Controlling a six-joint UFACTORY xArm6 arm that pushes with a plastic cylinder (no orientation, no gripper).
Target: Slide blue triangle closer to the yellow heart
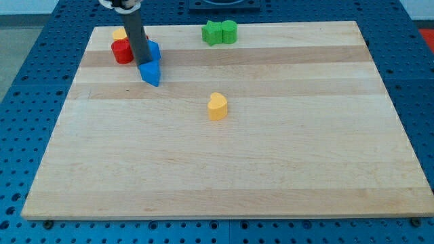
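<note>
The blue triangle (150,73) lies at the upper left of the wooden board (224,169). The yellow heart (217,106) sits near the middle of the board, to the right of and below the triangle. My dark rod comes down from the view's top, and my tip (144,63) touches the triangle's upper left edge. A second blue block (154,50) sits just behind the rod, partly hidden by it.
A red block (122,51) stands left of the rod, with a small yellow block (120,34) above it. Two green blocks (220,32) sit together at the top middle. The board rests on a blue perforated table.
</note>
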